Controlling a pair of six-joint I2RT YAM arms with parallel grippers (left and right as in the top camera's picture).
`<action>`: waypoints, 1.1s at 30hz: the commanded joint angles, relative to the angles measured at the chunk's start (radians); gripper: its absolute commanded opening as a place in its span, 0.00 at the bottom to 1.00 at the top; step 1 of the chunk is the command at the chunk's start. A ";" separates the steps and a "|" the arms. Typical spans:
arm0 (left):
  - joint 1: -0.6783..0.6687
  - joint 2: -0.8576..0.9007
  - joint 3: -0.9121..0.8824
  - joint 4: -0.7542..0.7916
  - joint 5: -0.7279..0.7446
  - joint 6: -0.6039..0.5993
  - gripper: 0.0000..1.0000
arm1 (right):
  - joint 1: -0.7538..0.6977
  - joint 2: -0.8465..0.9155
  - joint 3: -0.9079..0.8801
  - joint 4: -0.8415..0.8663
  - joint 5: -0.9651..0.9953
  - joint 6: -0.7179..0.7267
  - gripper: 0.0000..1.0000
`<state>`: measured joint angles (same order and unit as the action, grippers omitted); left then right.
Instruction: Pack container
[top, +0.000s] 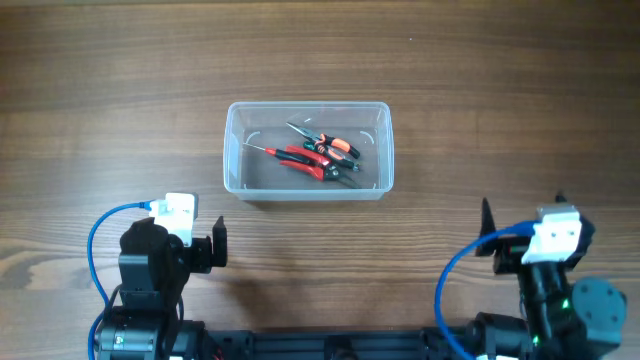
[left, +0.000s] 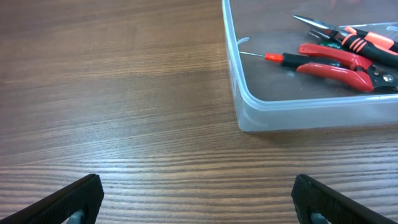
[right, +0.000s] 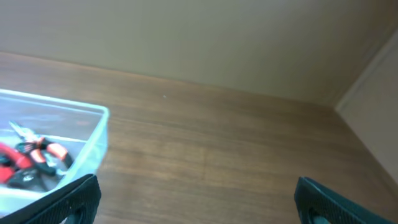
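The clear plastic container (top: 308, 190) stands at the table's middle. Inside lie red-handled pliers (top: 305, 161), orange-and-black pliers (top: 335, 147) and a thin red-handled screwdriver (top: 268, 150). The container also shows in the left wrist view (left: 298, 112) at upper right, and in the right wrist view (right: 93, 146) at lower left. My left gripper (left: 199, 199) is open and empty over bare wood, near and to the left of the container. My right gripper (right: 198, 199) is open and empty, near and to the right of it.
The wooden table (top: 120, 90) spreads all round the container. A beige wall (right: 199, 37) rises behind the table's far edge. Blue cables (top: 100, 240) loop beside both arm bases at the near edge.
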<state>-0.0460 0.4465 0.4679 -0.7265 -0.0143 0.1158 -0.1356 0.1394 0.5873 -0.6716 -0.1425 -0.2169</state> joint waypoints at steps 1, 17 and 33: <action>-0.003 -0.002 -0.006 0.000 -0.006 0.011 1.00 | 0.050 -0.091 -0.055 0.010 -0.016 0.033 1.00; -0.003 -0.002 -0.006 0.000 -0.006 0.011 1.00 | 0.060 -0.137 -0.582 0.865 0.088 0.069 1.00; -0.003 -0.002 -0.006 0.000 -0.006 0.011 1.00 | 0.060 -0.137 -0.582 0.684 0.195 0.279 1.00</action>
<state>-0.0460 0.4465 0.4675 -0.7273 -0.0147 0.1154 -0.0826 0.0128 0.0059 0.0021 0.0097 -0.0216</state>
